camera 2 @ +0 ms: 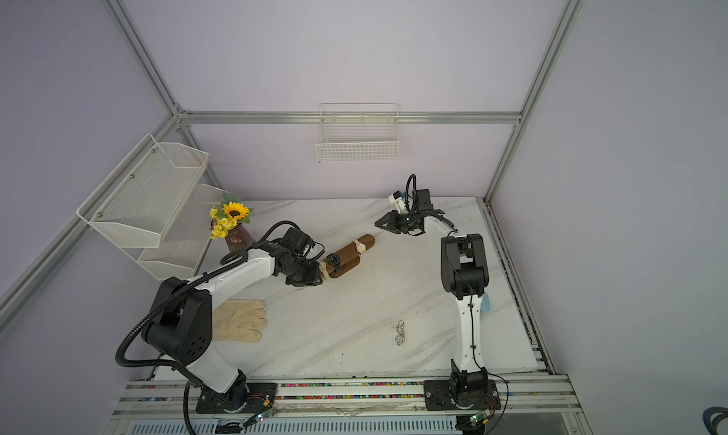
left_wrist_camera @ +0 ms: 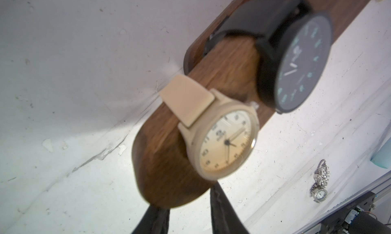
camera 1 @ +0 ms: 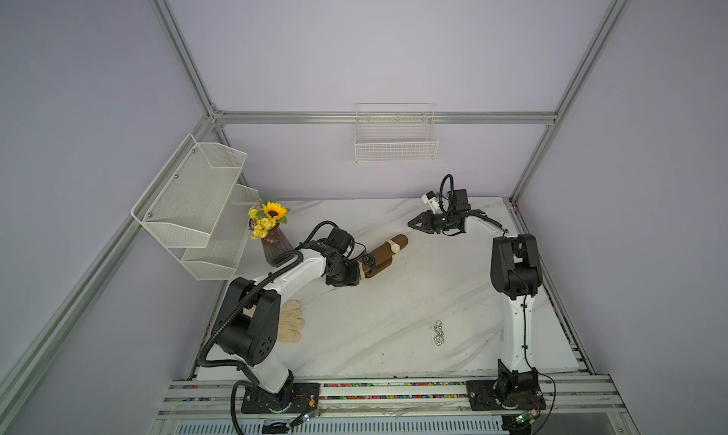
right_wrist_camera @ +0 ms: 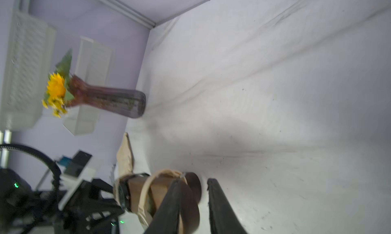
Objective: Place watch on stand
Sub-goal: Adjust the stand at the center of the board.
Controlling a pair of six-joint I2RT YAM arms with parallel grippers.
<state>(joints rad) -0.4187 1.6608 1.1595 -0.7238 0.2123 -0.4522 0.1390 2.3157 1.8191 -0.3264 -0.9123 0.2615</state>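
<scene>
On the table (camera 1: 394, 315) sits the stand (camera 1: 381, 252). Left fingers (left_wrist_camera: 222, 211), apart, are at its near end; grip unclear. Right fingers (right_wrist_camera: 220, 207), narrowly apart and empty, hover off its far end. Beige watch (left_wrist_camera: 224, 141), black watch (left_wrist_camera: 304, 61) and white watch (camera 1: 395, 247) ring its bar.

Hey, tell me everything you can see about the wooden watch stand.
The watch stand is dark brown wood: a long bar with rounded ends on a shorter base, lying diagonally on the marble table. Three watches wrap it: a cream watch, a black watch, another cream watch. The left gripper straddles the end nearest it.
</scene>
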